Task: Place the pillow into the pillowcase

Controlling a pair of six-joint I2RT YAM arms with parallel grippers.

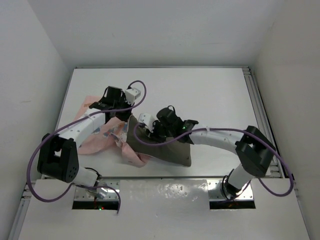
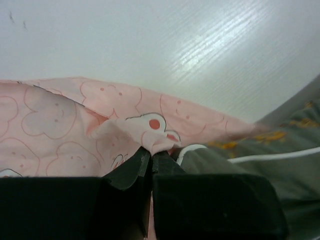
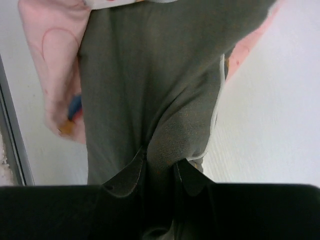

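Crookedly reaching inward — left gripper pinches the pillowcase, right gripper pinches the pillow.

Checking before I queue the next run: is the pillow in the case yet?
Done: both grips are set. The left gripper pinches the pillowcase edge; the right gripper clamps the pillow. In hand: the pillow's far end meets pink cloth. Remaining: most of the pillow lies outside, uncovered.

The pillow is seen as matt grey-olive cloth of fine weave, edged with a pale trim. The pillowcase is shown as soft, thin pink printed cloth. The counter is finished smooth white with a faint sheen, and a metal rail is fitted along the counter's edge.
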